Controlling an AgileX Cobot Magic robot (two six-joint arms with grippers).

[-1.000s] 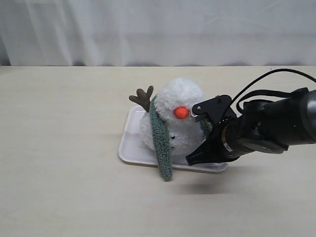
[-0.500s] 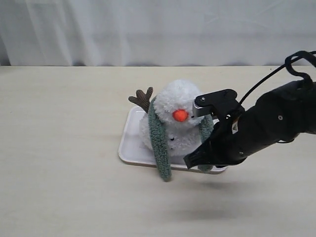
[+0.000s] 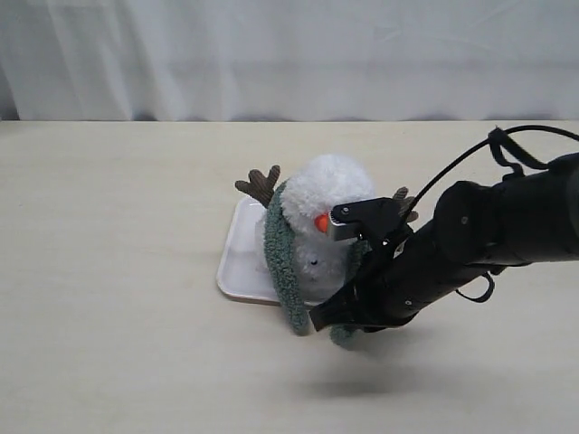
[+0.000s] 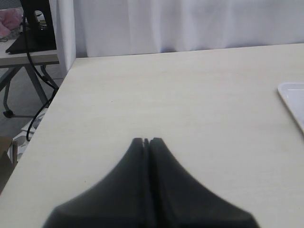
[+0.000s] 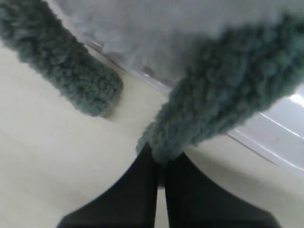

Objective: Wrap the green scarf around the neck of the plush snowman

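Exterior view: plush snowman (image 3: pixel 332 192) seated on a white tray (image 3: pixel 237 262) near the middle of the pale table (image 3: pixel 118 271), orange nose (image 3: pixel 321 222) facing the near edge, one brown twig arm (image 3: pixel 261 183) raised beside the head on the left. Green scarf (image 3: pixel 280 262) draped at the neck, one length down the left of the body, its rounded end over the tray's near rim. Other length down the right of the body, partly hidden behind the black right arm. Right hand (image 3: pixel 330 316) low at the tray's near edge, just in front of the snowman, tips at that scarf end. White curtain (image 3: pixel 271 54) behind the table. Left wrist view: left hand (image 4: pixel 146 141) with fingers pressed together, empty, above bare table (image 4: pixel 190 95), well apart from the tray, only its corner (image 4: pixel 292 97) visible. Right wrist view: right hand (image 5: pixel 160 164) clamped on the tip of one scarf end (image 5: pixel 223 109), fingers together, fleece bunched between them. Second scarf end (image 5: pixel 71 80) loose on the table (image 5: pixel 57 161) close by, white fur (image 5: pixel 166 28) and tray rim (image 5: pixel 275 128) just beyond.
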